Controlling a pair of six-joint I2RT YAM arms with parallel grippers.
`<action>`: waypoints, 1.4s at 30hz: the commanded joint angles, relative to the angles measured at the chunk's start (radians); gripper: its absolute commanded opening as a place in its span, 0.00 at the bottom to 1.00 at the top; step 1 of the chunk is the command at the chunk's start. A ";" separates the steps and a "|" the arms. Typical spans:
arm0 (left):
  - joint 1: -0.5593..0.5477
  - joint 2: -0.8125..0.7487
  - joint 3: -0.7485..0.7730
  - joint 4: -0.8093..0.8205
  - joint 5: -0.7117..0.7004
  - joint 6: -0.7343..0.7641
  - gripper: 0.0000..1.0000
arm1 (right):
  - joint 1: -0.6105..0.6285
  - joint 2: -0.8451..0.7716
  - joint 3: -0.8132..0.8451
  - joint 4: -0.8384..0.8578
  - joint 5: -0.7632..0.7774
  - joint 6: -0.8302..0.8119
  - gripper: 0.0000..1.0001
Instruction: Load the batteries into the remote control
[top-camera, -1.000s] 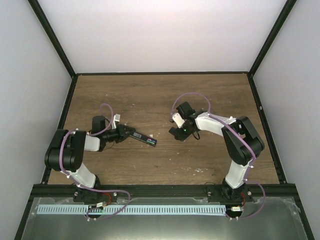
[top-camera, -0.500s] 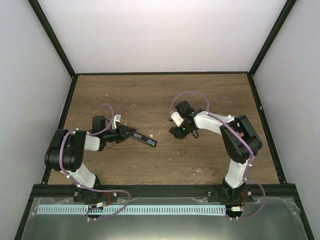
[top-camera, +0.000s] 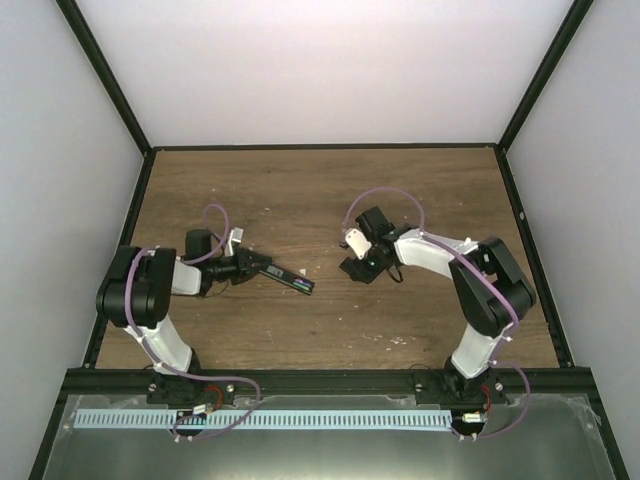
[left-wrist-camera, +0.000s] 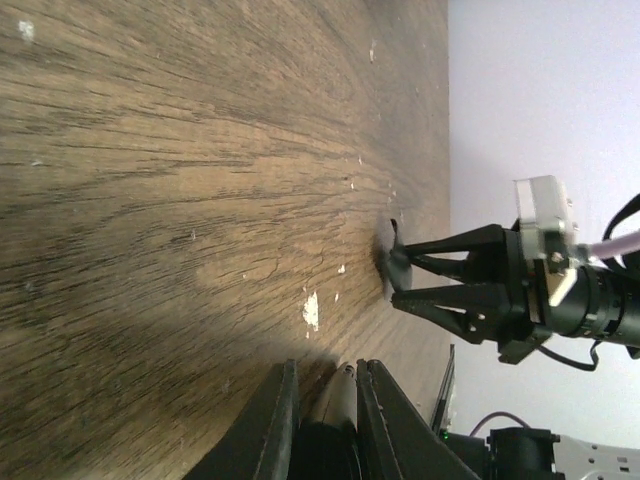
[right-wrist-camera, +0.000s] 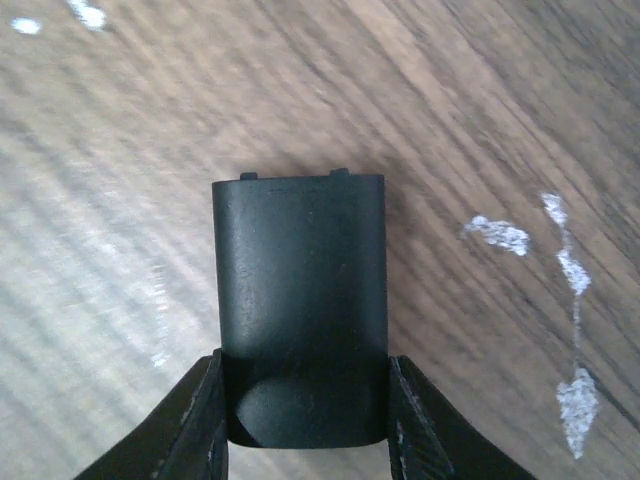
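Only the right wrist view reveals the matte black cover (right-wrist-camera: 300, 290), rectangular with two tabs, pinched in the right gripper (right-wrist-camera: 303, 400). Overhead, the left gripper (top-camera: 262, 267) clamps the slim remote control (top-camera: 292, 279), green and purple batteries (top-camera: 300, 282) inside, left of the wooden counter (top-camera: 320, 190)'s centre.

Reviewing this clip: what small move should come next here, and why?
Probably carry the small black rectangular plastic cover, clamped in the right claw, leftward toward the slim black remote control bar gripped by the left claw. Green and purple batteries seem already seated in it, and cover and remote are apart.
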 joint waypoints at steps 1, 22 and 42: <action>0.001 0.042 0.014 -0.012 0.003 0.084 0.00 | 0.039 -0.095 -0.014 0.024 -0.068 -0.038 0.18; 0.003 0.094 -0.030 0.155 0.025 0.089 0.00 | 0.189 0.017 0.094 0.041 -0.264 -0.101 0.18; 0.003 0.090 -0.029 0.142 0.010 0.103 0.00 | 0.221 0.118 0.180 0.003 -0.277 -0.097 0.18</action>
